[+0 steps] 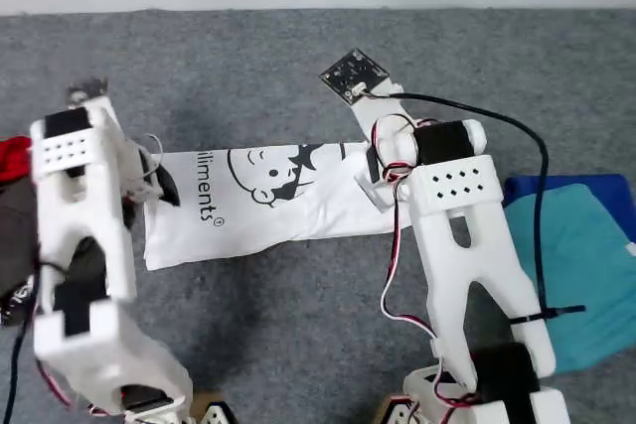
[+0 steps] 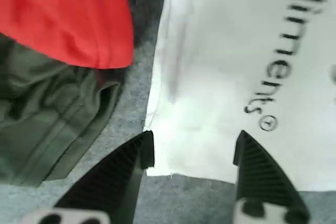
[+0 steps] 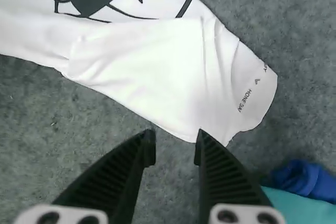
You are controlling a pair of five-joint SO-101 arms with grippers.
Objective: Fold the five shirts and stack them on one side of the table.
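Note:
A white shirt (image 1: 263,201) with a black cartoon print lies folded into a long strip across the middle of the grey table. My left gripper (image 2: 194,148) hovers open over the shirt's (image 2: 231,66) left end, its fingers straddling the near corner. My right gripper (image 3: 174,145) is open above the shirt's (image 3: 157,72) right end. A red shirt (image 2: 68,14) and a dark olive shirt (image 2: 47,124) lie bunched beside the white shirt's left end. Blue and teal shirts (image 1: 571,265) lie at the right.
The red and dark garments (image 1: 12,206) crowd the table's left edge under the left arm (image 1: 79,245). The right arm (image 1: 467,255) partly covers the teal shirt. A small black board (image 1: 355,74) on a cable is mounted on the right gripper. Grey carpet-like surface (image 1: 298,325) lies in front.

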